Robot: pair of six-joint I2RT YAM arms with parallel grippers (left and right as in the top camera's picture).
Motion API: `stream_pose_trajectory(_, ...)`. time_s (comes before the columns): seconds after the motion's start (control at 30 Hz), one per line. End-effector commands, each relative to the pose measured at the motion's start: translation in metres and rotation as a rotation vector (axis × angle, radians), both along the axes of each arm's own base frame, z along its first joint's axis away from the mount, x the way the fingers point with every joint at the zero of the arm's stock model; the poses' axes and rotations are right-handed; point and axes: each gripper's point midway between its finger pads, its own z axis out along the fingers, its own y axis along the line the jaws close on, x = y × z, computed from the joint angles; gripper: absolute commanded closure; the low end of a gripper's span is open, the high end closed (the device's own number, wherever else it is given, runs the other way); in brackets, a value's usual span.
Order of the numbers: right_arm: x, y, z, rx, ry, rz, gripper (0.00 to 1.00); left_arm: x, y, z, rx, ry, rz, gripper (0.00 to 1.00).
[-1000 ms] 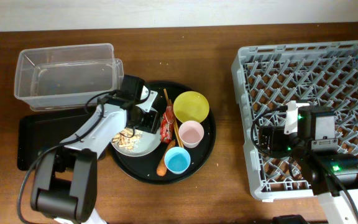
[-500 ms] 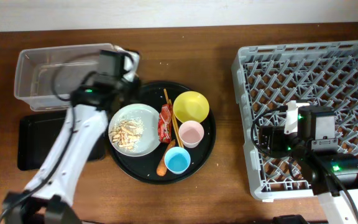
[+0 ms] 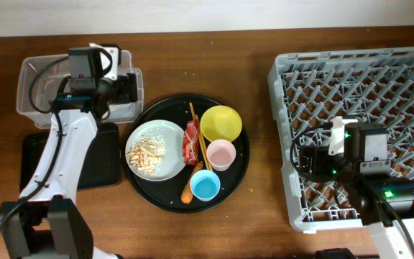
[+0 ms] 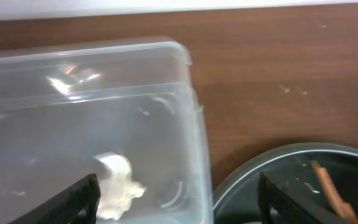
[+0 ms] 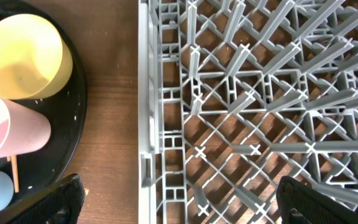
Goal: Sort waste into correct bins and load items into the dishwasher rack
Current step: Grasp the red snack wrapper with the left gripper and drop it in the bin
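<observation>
My left gripper (image 3: 124, 89) (image 4: 179, 202) is open over the right end of the clear tub (image 3: 31, 93) (image 4: 185, 68). A crumpled white tissue (image 4: 120, 186) lies inside the tub by the left finger. The black tray (image 3: 38, 165) lies in front of the tub. The grey plate (image 3: 167, 140) holds food scraps (image 3: 146, 152). Beside it are the red wrapper (image 3: 190, 142), chopsticks (image 3: 195, 119), yellow bowl (image 3: 221, 124), pink cup (image 3: 221, 154), blue cup (image 3: 205, 185) and carrot (image 3: 187, 193). My right gripper (image 3: 304, 162) (image 5: 179, 211) is open and empty over the left edge of the dishwasher rack (image 3: 275, 144) (image 5: 148, 93).
The dishes and waste sit on a large round black tray (image 3: 239, 173) in the middle of the brown wooden table. A strip of bare table separates it from the rack. The right wrist view shows the yellow bowl (image 5: 23, 56) and pink cup (image 5: 11, 134).
My left arm has swung up and to the left, from the plate to the clear tub, and the tissue now lies in the tub. The right arm has not moved.
</observation>
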Motion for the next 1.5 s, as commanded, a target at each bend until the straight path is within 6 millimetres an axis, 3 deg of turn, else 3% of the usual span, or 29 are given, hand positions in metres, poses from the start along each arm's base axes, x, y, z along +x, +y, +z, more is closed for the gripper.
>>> stream_pose_trajectory(0.0,0.002,0.0,0.008,-0.003,-0.021,-0.003,0.02,-0.045,-0.075,-0.004,-0.289,0.162,-0.268,0.34)
stream_pose_trajectory(0.17,0.002,0.0,0.008,-0.003,-0.021,-0.003,0.02,-0.115,-0.131,-0.056,-0.274,0.44,-0.383,0.33)
stream_pose_trajectory(0.2,0.002,0.0,0.008,-0.003,-0.021,-0.003,0.02,-0.14,-0.149,-0.092,-0.261,0.557,-0.419,0.33)
stream_pose_trajectory(0.37,0.002,0.0,0.008,-0.003,-0.021,-0.003,0.02,-0.157,-0.165,-0.14,-0.243,0.707,-0.439,0.33)
stream_pose_trajectory(0.43,0.002,0.0,0.008,-0.003,-0.021,-0.003,0.02,-0.158,-0.168,-0.146,-0.24,0.717,-0.447,0.39)
stream_pose_trajectory(0.47,0.002,0.0,0.008,-0.003,-0.021,-0.003,0.02,-0.156,-0.169,-0.146,-0.24,0.705,-0.449,0.51)
stream_pose_trajectory(0.5,0.002,0.0,0.008,-0.003,-0.021,-0.003,0.02,-0.153,-0.17,-0.145,-0.241,0.692,-0.452,0.69)
stream_pose_trajectory(0.6,0.002,0.0,0.008,-0.003,-0.021,-0.003,0.02,-0.149,-0.171,-0.144,-0.242,0.677,-0.454,0.97)
stream_pose_trajectory(0.7,0.002,0.0,0.008,-0.003,-0.021,-0.003,0.02,-0.131,-0.168,-0.124,-0.25,0.627,-0.444,1.0)
stream_pose_trajectory(0.8,0.002,0.0,0.008,-0.003,-0.021,-0.003,0.02,-0.1,-0.147,-0.074,-0.251,0.51,-0.389,1.0)
stream_pose_trajectory(0.83,0.002,0.0,0.008,-0.003,-0.021,-0.003,0.02,-0.089,-0.133,-0.059,-0.227,0.463,-0.351,1.0)
stream_pose_trajectory(0.9,0.002,0.0,0.008,-0.003,-0.021,-0.003,0.02,-0.054,-0.081,-0.021,-0.127,0.31,-0.211,1.0)
stream_pose_trajectory(1.0,0.002,0.0,0.008,-0.003,-0.021,-0.003,0.02,-0.019,-0.029,0.004,-0.086,0.162,-0.081,1.0)
stream_pose_trajectory(1.1,0.002,0.0,0.008,-0.003,-0.021,-0.003,0.02,0.005,0.021,0.016,-0.006,0.057,0.053,0.95)
stream_pose_trajectory(1.17,0.002,0.0,0.008,-0.003,-0.021,-0.003,0.02,0.011,0.038,0.017,0.027,0.034,0.104,0.94)
stream_pose_trajectory(1.23,0.002,0.0,0.008,-0.003,-0.02,-0.003,0.02,0.013,0.049,0.012,0.052,0.041,0.137,0.82)
stream_pose_trajectory(1.3,0.002,0.0,0.008,-0.003,-0.02,-0.003,0.02,0.017,0.052,0.004,0.054,0.048,0.143,0.42)
stream_pose_trajectory(1.33,0.002,0.0,0.008,-0.003,-0.021,-0.003,0.02,0.017,0.052,0.004,0.054,0.05,0.141,0.27)
stream_pose_trajectory(1.4,0.002,0.0,0.008,-0.003,-0.02,-0.003,0.02,0.013,0.047,0.005,0.039,0.058,0.127,0.3)
stream_pose_trajectory(1.47,0.002,0.0,0.008,-0.003,-0.021,-0.003,0.02,-0.005,0.01,0.008,-0.077,0.111,0.007,0.36)
